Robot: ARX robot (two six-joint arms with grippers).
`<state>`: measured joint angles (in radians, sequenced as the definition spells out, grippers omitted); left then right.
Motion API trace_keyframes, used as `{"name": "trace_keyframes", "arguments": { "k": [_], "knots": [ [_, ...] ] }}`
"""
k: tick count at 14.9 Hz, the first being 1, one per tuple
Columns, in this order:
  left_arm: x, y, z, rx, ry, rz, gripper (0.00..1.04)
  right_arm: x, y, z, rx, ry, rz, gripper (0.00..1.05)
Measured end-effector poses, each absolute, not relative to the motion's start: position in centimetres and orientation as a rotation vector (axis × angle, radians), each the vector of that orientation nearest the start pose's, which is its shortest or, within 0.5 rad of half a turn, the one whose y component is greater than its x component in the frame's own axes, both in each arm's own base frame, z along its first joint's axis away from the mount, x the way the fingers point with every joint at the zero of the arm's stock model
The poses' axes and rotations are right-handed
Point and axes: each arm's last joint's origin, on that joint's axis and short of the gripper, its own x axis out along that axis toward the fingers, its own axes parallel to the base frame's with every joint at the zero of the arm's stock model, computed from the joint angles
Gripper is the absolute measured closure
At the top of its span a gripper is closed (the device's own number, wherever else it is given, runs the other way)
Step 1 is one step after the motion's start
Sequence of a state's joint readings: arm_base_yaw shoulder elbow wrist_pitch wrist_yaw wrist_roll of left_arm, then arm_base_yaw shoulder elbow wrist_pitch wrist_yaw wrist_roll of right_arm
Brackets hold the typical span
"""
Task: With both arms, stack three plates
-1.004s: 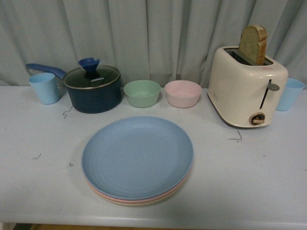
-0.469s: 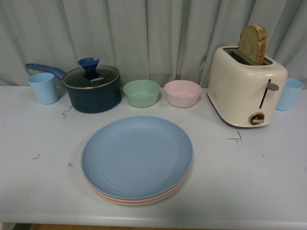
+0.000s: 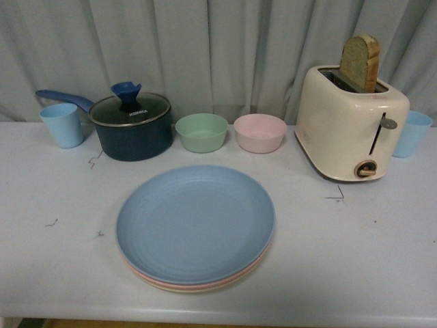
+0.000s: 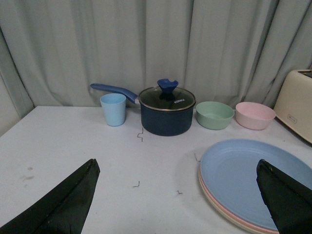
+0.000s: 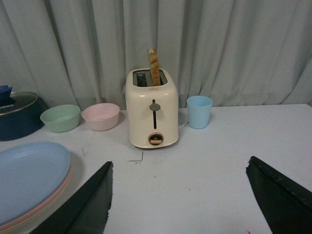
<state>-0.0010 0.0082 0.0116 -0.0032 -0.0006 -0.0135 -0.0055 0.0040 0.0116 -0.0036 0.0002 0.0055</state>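
The three plates lie in one stack at the table's front middle. The blue plate (image 3: 195, 223) is on top, with the pink plate's rim (image 3: 156, 279) and the beige plate's rim (image 3: 179, 289) showing beneath it. The stack also shows in the left wrist view (image 4: 253, 180) and the right wrist view (image 5: 29, 178). No arm shows in the front view. My left gripper (image 4: 178, 195) is open and empty, above bare table beside the stack. My right gripper (image 5: 180, 195) is open and empty, above bare table in front of the toaster.
Along the back stand a light blue cup (image 3: 63, 125), a dark blue lidded saucepan (image 3: 132, 126), a green bowl (image 3: 202, 132), a pink bowl (image 3: 260, 132), a cream toaster (image 3: 350, 124) with a bread slice, and another blue cup (image 3: 412, 134). A grey curtain hangs behind.
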Motion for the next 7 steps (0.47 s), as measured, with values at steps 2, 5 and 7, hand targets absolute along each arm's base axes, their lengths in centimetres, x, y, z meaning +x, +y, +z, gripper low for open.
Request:
{"name": "trace_keyframes", "arguments": {
  "k": [2, 5, 7],
  "knots": [
    [9.75, -0.01, 16.65, -0.014, 0.0, 0.0, 0.07, 9.72, -0.06, 16.68, 0.006, -0.004, -0.006, 0.08],
    [9.75, -0.01, 16.65, -0.014, 0.0, 0.0, 0.07, 9.72, -0.05, 16.68, 0.006, -0.004, -0.006, 0.08],
    [9.75, -0.01, 16.65, -0.014, 0.0, 0.0, 0.07, 9.72, -0.05, 16.68, 0.006, -0.004, -0.006, 0.06]
  ]
}}
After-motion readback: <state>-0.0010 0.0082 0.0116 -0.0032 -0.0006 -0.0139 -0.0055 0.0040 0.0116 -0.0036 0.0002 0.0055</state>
